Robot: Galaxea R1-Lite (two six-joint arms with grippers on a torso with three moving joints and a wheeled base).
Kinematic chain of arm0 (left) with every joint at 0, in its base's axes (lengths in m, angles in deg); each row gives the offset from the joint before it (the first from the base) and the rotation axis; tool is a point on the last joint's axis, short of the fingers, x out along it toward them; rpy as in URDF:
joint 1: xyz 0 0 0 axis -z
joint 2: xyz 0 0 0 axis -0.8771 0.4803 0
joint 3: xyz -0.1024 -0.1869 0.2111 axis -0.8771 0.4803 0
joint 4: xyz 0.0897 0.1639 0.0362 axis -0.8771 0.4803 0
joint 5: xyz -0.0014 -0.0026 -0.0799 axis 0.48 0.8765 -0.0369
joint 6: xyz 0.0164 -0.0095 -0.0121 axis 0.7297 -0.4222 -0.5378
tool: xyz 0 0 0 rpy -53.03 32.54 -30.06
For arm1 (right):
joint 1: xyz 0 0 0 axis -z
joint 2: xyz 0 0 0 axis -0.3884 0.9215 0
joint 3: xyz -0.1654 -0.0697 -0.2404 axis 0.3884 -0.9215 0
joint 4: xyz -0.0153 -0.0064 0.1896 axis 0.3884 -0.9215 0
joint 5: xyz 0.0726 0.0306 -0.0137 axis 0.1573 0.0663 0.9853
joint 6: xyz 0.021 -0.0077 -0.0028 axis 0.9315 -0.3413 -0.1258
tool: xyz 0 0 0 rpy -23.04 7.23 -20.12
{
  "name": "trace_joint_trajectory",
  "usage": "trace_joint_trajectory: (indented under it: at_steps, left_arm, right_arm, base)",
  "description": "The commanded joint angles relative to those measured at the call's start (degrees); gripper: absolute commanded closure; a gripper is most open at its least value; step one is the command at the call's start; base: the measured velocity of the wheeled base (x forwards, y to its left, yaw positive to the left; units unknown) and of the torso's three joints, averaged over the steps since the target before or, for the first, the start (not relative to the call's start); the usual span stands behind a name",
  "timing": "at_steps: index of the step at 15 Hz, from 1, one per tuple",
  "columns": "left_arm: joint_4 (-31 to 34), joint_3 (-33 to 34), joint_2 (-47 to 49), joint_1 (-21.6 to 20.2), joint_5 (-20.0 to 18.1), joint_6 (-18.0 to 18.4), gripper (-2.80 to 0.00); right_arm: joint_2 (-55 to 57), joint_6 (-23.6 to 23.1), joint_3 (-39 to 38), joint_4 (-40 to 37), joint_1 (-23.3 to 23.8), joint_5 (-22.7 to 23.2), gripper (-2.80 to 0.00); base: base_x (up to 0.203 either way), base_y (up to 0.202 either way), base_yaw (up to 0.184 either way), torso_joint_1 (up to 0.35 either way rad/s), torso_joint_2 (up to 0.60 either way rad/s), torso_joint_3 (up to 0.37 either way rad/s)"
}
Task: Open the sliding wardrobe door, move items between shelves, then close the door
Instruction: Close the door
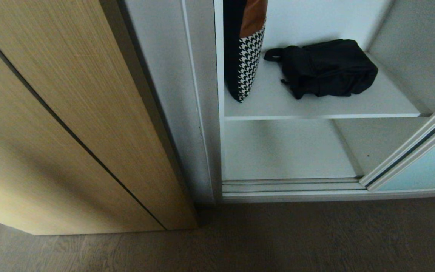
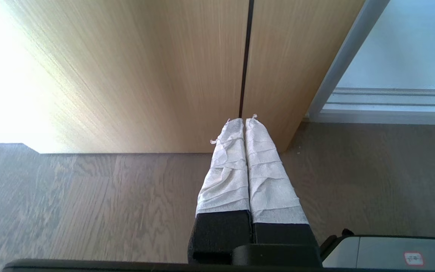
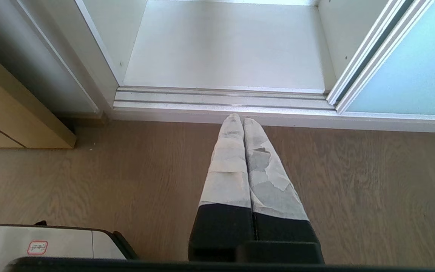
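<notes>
The soft black fabric bundle (image 1: 329, 68) lies near the white shelf's (image 1: 315, 107) right edge, beside the upright houndstooth cushion (image 1: 248, 56). The frosted aqua sliding door (image 1: 429, 166) stands open. Left gripper (image 2: 243, 121) and right gripper (image 3: 239, 120) hang clenched, empty, above the wooden floor (image 3: 89, 181).

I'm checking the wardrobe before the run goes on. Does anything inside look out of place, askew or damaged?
Little stands out. The black fabric bundle lies slumped on the white shelf, a strap loop trailing toward the houndstooth cushion, which stands on edge against the left wall. The wrapping on the right gripper looks torn and patchy.
</notes>
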Motion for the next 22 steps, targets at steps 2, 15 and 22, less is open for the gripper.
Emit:
trace_joint_trajectory:
  at_steps: [2,15,22]
  left_arm:
    - [-0.1,0.0,0.1,0.0,0.0,0.0,0.0]
    - [-0.7,0.2,0.1,0.0,0.1,0.0,0.0]
    - [-1.8,0.7,0.1,0.0,0.1,0.6,0.0]
  right_arm:
    - [-0.1,0.0,0.0,0.0,0.0,0.0,0.0]
    - [-0.1,0.0,0.0,0.0,0.0,0.0,0.0]
    - [0.0,0.0,0.0,0.0,0.0,0.0,0.0]
  base:
    - [0.0,0.0,0.0,0.004,0.0,0.102]
    - [0.0,0.0,0.0,0.002,0.0,0.188]
    - [0.0,0.0,0.0,0.0,0.0,0.012]
